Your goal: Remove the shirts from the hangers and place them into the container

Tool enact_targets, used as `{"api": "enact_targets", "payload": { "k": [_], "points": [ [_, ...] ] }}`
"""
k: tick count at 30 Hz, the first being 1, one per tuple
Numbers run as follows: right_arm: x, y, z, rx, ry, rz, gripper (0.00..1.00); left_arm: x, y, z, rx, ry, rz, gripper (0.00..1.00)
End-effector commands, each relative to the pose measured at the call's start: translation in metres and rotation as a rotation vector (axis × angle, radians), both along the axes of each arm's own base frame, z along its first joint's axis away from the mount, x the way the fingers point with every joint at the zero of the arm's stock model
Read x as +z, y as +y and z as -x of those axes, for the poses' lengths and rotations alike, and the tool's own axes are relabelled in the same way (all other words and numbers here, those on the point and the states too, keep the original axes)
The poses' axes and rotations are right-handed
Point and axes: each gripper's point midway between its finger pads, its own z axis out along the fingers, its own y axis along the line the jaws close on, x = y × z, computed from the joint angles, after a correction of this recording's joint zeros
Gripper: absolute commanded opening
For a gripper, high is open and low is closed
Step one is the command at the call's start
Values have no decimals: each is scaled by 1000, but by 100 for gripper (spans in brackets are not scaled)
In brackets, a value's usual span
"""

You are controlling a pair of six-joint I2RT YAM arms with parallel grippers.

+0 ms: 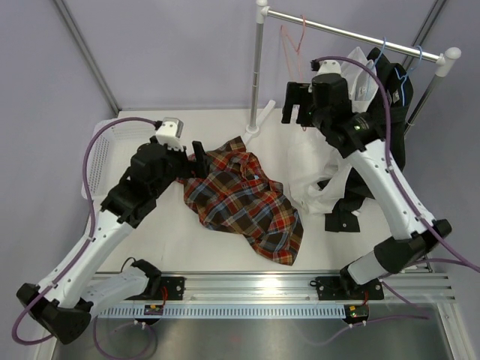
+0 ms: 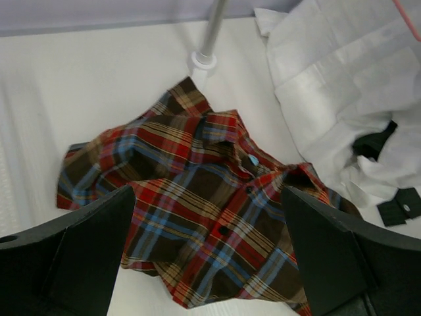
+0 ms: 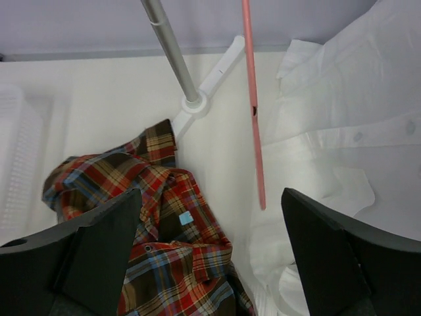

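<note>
Plaid shirt (image 1: 241, 196): off its hanger, crumpled mid-bench. Light and limp, it will likely sag and trail, so pinch a bunched fold near the collar. Left jaws hover wide open over its left edge, holding nothing. Container (image 1: 112, 133) sits far left, apart. Right jaws gape empty beside the bare pink hanger (image 3: 254, 99). White shirt (image 1: 307, 161) and black shirt (image 1: 391, 82) droop from the rail (image 1: 352, 31), far right.

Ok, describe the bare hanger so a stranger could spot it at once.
Find the chrome rail at the far right of the table. Near its left end hangs a thin pink-red hanger. It alone is pink and bare; the two light blue hangers sit further right, among the white shirt and black shirt.
</note>
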Motion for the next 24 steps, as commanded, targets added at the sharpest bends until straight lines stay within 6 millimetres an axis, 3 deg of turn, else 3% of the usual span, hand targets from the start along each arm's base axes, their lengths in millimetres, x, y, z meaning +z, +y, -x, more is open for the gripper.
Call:
{"api": "enact_targets", "payload": {
  "k": [1,2,3,4,5,6,7,8,9,10,12,13,14,16,17,19,20,22,23,24],
  "points": [
    [65,-11,41,59,-158,-113,98,15,-42,12,-146,11,96,99],
    [58,-14,48,65,-147,-110,100,17,-59,22,-199,21,103,99],
    [73,-20,66,78,-189,-137,99,10,-69,25,-219,48,95,99],
    [72,-23,74,84,-194,-140,99,7,-79,29,-233,66,104,99],
    [58,-26,80,86,-171,-139,99,7,-97,43,-283,75,104,99],
    [71,-34,98,90,-218,-166,99,-1,-104,42,-264,86,78,99],
    [67,-37,106,94,-220,-172,99,-6,-114,47,-270,92,65,99],
    [49,-39,111,92,-192,-167,99,-11,-134,65,-324,98,40,99],
    [57,-49,128,85,-234,-191,99,-14,-140,64,-299,87,13,99],
    [39,-50,132,84,-205,-192,99,-32,-163,79,-341,113,-38,99],
    [38,-59,152,88,-233,-218,99,-45,-181,85,-336,118,-87,99],
    [31,-61,156,87,-225,-219,100,-69,-196,88,-341,149,-143,99],
    [15,-64,160,79,-197,-215,100,-79,-211,102,-374,155,-175,99],
    [10,-72,174,72,-212,-228,100,-92,-229,108,-374,150,-220,99],
    [-4,-72,176,68,-189,-223,99,-117,-244,120,-399,169,-282,99],
    [-9,-77,185,67,-200,-232,99,-132,-259,124,-396,172,-320,99],
    [-18,-78,186,64,-186,-224,100,-158,-265,130,-404,198,-380,99],
    [-22,-82,192,61,-188,-226,99,-173,-269,127,-355,207,-413,99],
    [-25,-82,195,69,-187,-226,99,-194,-265,124,-327,222,-470,99],
    [-26,-83,196,69,-189,-227,99,-203,-264,122,-309,224,-490,99]
  ]
}}
